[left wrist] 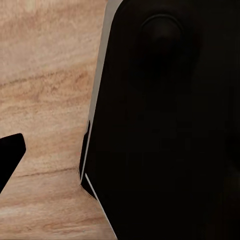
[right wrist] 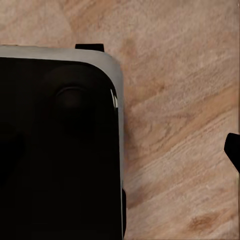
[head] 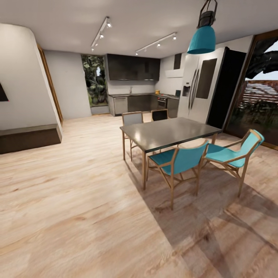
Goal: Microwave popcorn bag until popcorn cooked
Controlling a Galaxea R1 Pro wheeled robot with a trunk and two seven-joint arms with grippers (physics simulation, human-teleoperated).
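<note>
Neither claw's spread can be told: the left wrist view gives a black robot body panel (left wrist: 165,125) and a black tip (left wrist: 9,155) at the frame edge over light wood floor (left wrist: 45,75). Much the same appears in the right wrist view, a dark panel (right wrist: 55,150) above wood planks (right wrist: 175,100). From the head view, a grey rectangular dining table (head: 170,133) with teal wood-framed chairs (head: 181,162) stands mid-room, and the kitchen (head: 135,88) with its thin grey countertop (head: 133,94) lies far back beside a steel double-door fridge (head: 200,85); a small orange-tan spot near that countertop's right end is too small to identify.
</note>
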